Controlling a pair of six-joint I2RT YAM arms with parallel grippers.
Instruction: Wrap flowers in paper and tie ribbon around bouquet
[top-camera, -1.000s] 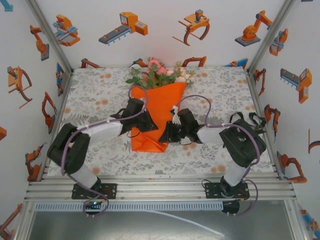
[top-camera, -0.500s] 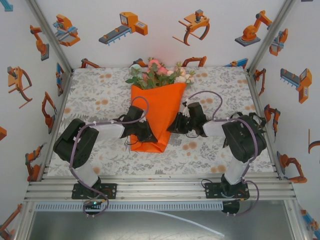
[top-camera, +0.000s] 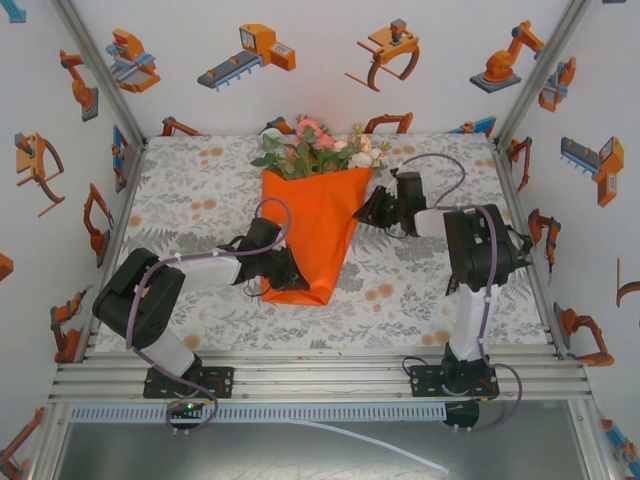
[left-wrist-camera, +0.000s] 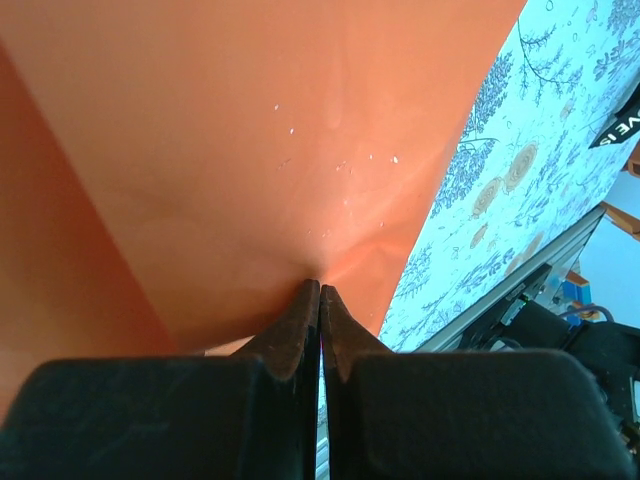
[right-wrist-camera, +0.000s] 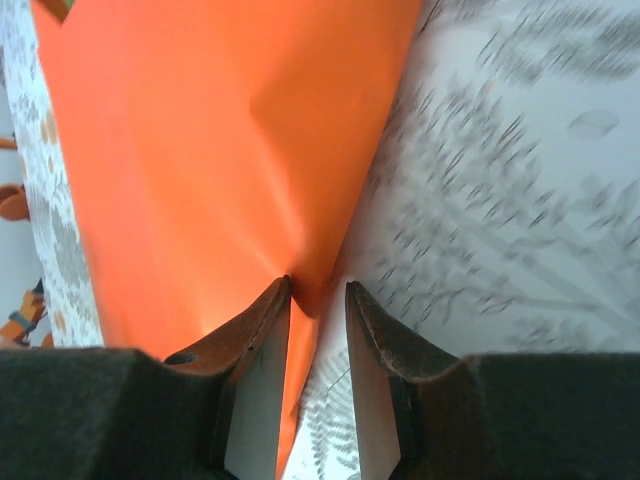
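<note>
Working across from the left: left gripper sits low on the left flank of the bouquet, close to its narrow end. Its fingers are pressed together, pinching the orange paper, which puckers into a small crease right at the tips. From these fingers the sheet spreads ahead and off to the right. Centre: the bouquet lies flat on the tablecloth, long axis running near to far. Narrow end points toward the arms' bases; flowers spill from the wide mouth at the far end. Paper is folded into a cone, stalks hidden inside, so wrapping reads as mostly done; tying, by my judgement, not yet begun. Right side: right gripper sits further up, against the right flank just below the mouth, well apart from the left one along the axis. Its fingers stand spread with a clear gap, and the paper's right edge runs into that gap. One finger touches the sheet, the other stands over bare cloth; nothing is gripped there. The coming move likely turns on this: the edge lies between the right fingers, so closing rather than reaching would take it.
</note>
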